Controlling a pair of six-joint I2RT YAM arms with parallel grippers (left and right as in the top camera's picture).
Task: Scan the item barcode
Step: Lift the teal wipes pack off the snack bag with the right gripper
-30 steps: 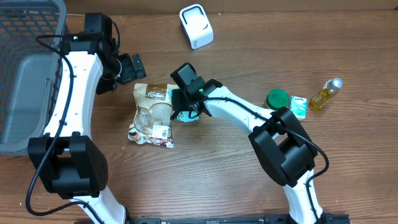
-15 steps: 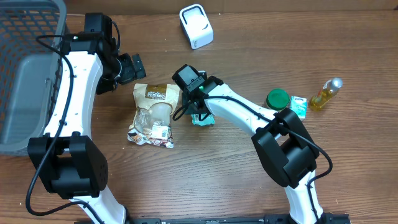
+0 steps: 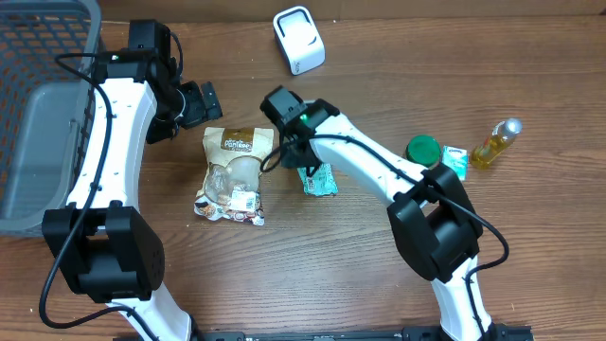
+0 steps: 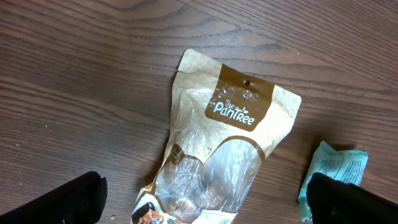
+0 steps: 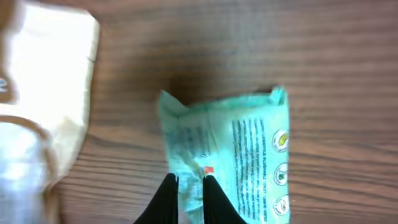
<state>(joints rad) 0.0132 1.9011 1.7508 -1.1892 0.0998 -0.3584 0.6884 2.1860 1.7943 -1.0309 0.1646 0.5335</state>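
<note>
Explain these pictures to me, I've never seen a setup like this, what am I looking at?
Two white robot arms work at a wooden table. One picture looks down from above; the other two come from a camera on each wrist. The left end effector hangs open above a Pantree snack bag. The right end effector is pinched shut on the edge of a teal packet. Also there: a white barcode scanner, a green-lidded container, a small teal box, a yellow bottle and a grey basket on the left.

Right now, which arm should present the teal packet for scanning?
Right: the right gripper is shut on the teal packet; the left gripper is open, empty, near the snack bag.
</note>
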